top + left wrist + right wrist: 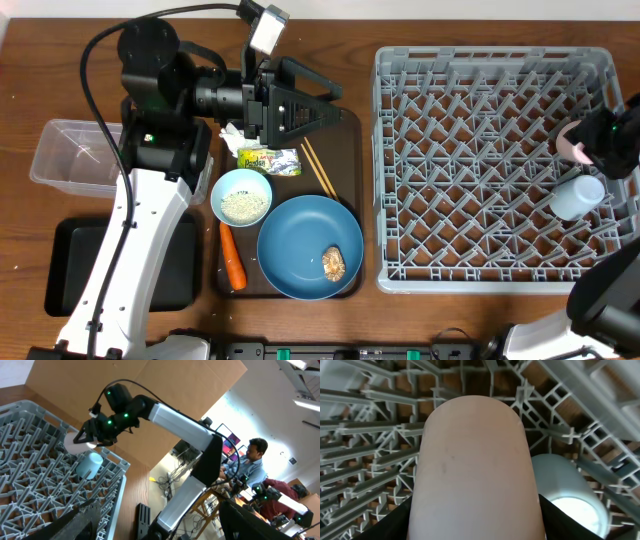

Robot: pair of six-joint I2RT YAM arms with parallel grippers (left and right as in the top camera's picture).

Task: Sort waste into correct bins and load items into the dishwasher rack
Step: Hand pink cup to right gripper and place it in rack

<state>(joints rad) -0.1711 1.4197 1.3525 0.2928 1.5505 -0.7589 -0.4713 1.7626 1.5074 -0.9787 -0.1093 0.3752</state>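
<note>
My right gripper (588, 146) is opening around the pale pink cup (475, 460) over the right side of the grey dishwasher rack (470, 150). The pale blue cup (578, 195) lies in the rack just beside it; it also shows in the right wrist view (567, 497). My left gripper (318, 108) is open and empty, above the back of the brown serving tray. On that tray lie the white napkin (232, 134), wrapper (268, 160), chopsticks (318, 168), pale blue bowl (241, 196) with rice, carrot (232, 256) and blue plate (305, 240) with a food lump (334, 263).
The clear tub (70, 155) and the black tray (110, 265) sit at the left, beside the left arm's base. The dark brown serving tray (352, 150) lies between them and the rack. The left wrist view shows the right arm over the rack (30, 480).
</note>
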